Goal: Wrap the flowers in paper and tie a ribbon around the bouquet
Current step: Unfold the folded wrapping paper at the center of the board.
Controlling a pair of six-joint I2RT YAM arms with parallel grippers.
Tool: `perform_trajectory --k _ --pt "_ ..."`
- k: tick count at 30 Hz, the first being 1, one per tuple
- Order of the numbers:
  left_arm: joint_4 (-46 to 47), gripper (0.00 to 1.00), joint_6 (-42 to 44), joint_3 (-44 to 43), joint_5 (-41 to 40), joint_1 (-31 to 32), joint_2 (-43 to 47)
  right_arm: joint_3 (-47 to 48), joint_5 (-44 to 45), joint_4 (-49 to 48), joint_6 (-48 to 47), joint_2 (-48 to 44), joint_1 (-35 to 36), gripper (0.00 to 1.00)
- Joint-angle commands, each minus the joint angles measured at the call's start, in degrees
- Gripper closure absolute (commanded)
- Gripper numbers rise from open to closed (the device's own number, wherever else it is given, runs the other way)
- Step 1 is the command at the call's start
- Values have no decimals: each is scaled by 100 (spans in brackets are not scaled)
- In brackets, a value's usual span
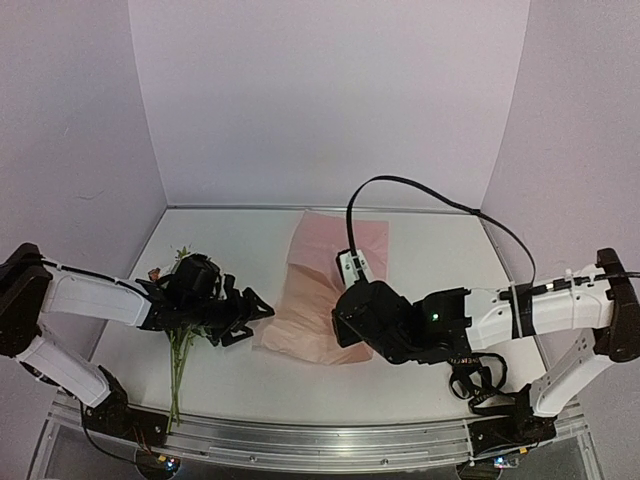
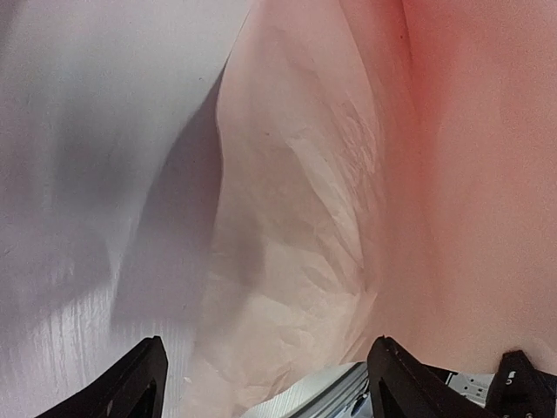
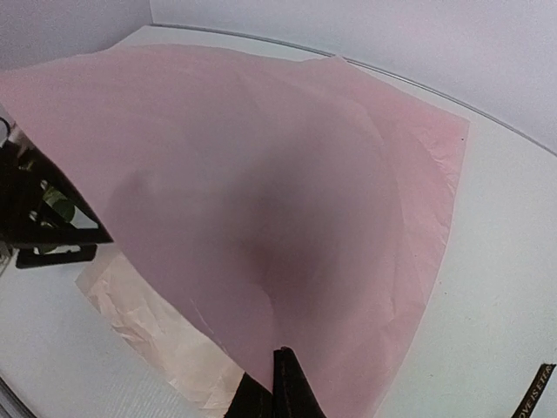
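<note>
While right gripper (image 3: 277,366), jaws pinching paper (image 3: 287,174) edge, holds it raised and left gripper (image 1: 245,318) hovers, jaws spread, by flowers (image 1: 177,375) at 9 o'clock: hard pull could tear paper.

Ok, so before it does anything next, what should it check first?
1. Right claw gripping the paper: ok, shut on a raised edge.
2. Left claw free: ok, open, holding nothing.
3. Flowers on the paper: not ok, lying on the table left of it.
4. Paper flat: not ok, folded and creased.
5. Ribbon ready: cannot tell, only one end shows.
</note>
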State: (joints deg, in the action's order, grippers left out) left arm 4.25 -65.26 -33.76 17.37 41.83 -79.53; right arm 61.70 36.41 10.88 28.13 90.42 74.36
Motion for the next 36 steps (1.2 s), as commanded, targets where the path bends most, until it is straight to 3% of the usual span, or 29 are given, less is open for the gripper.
perform_trajectory --k 1,4,9,12,15,19,25,31,36 --pt "1387 21 -42 -36 500 -115 -483 -473 101 -444 647 -624 -163 100" --pt "1661 33 -36 -226 973 -132 -1040 -988 -13 -778 948 -942 -279 100" --pt "2073 75 -290 -200 1239 -149 -1460 -1623 107 -1214 1395 -1441 -291 100" --pt "1760 88 -89 -352 1173 -149 -1497 -2155 349 -1436 2026 -1755 -333 100" --pt "1602 86 323 -544 1213 -145 -1379 -2774 309 -1871 2893 -2052 -460 100" --pt "1299 72 1275 -1166 1571 -87 -1402 -3104 -211 -2586 3576 -2217 -528 100" --pt "226 62 2365 -2620 1387 409 -2357 -3125 -933 -3656 4736 -1867 -526 100" --pt "594 60 2079 -3025 1255 815 -3306 -3065 -1177 -5009 5718 -1022 -525 100" --pt "285 61 1567 -2955 726 934 -3755 -3332 -886 -5140 5420 -1200 -433 100"
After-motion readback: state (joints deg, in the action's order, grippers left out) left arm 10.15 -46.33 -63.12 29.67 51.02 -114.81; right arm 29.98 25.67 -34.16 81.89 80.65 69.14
